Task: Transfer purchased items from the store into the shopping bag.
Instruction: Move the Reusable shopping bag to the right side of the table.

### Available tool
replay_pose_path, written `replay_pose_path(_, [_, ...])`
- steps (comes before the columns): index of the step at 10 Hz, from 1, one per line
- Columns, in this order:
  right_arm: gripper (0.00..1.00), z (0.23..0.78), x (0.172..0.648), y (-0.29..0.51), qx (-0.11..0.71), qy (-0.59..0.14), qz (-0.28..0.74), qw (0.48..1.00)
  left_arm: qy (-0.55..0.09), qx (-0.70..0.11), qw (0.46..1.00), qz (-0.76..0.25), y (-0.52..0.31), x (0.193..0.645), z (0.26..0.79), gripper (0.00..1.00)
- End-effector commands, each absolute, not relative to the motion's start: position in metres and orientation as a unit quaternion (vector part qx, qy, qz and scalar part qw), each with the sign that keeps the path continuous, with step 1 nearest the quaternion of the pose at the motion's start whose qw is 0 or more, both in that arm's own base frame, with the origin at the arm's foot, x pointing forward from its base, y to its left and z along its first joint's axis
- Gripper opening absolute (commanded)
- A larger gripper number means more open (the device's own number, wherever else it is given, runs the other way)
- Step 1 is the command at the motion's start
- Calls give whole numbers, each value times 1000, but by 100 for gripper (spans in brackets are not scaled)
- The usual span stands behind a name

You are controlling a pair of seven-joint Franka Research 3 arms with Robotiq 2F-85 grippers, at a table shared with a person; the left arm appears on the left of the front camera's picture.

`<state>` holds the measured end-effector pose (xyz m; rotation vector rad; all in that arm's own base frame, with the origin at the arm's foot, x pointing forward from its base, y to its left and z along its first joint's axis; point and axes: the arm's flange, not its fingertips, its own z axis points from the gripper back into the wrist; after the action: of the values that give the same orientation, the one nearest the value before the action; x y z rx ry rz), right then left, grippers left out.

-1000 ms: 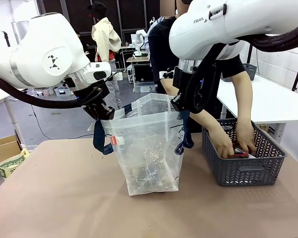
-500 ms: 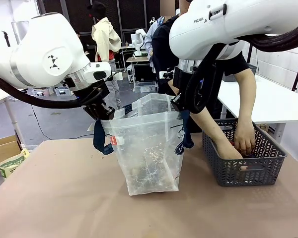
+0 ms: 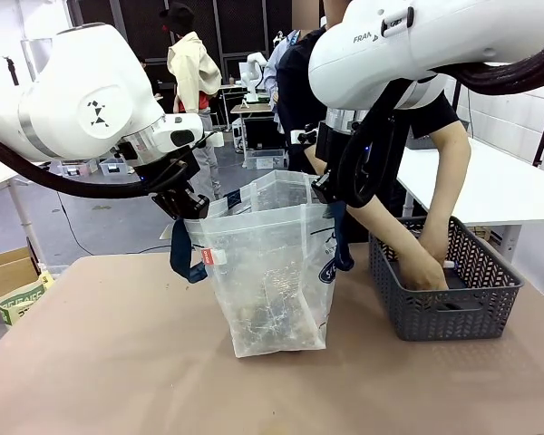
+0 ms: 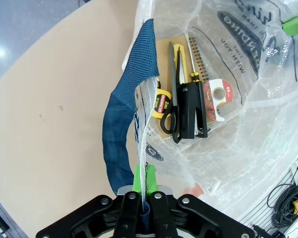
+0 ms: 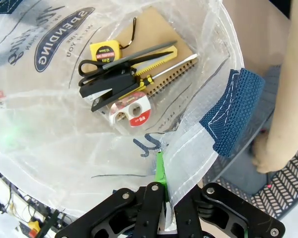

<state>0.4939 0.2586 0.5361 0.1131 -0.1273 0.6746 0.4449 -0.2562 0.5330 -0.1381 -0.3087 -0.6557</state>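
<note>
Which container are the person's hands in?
The dark grey mesh basket: both hands reach into it. The translucent shopping bag left of it holds just tools.

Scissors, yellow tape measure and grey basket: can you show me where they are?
Scissors (image 4: 174, 74), left wrist view, on the blades.
Tape measure (image 5: 103, 51), right wrist view, on its yellow case.
Basket (image 3: 453, 313), front view, on its front wall.

The shopping bag (image 3: 272, 263) is crinkled, glossy translucent plastic with coarse woven cloth handles (image 4: 120, 119); beside it the basket (image 3: 453, 317) is matt grey plastic, beneath it the table (image 3: 118, 362) smooth and matt.
</note>
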Motion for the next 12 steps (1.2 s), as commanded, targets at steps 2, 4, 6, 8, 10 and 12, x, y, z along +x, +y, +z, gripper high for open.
replay_pose_path(2, [0, 538, 494, 258, 55, -65, 330, 940, -152, -68, 934, -316, -255, 445, 534, 0])
replay_pose_path(4, [0, 538, 494, 258, 55, -65, 330, 940, -152, -68, 934, -316, -255, 445, 534, 0])
replay_pose_path(6, [0, 538, 494, 258, 55, -65, 330, 940, -152, -68, 934, -316, -255, 445, 534, 0])
replay_pose_path(8, [0, 538, 494, 258, 55, -65, 330, 940, -152, -68, 934, -316, -255, 445, 534, 0])
replay_pose_path(10, [0, 538, 494, 258, 55, -65, 330, 940, -152, -68, 934, -316, -255, 445, 534, 0])
replay_pose_path(12, [0, 538, 494, 258, 55, -65, 330, 940, -152, -68, 934, -316, -255, 445, 534, 0])
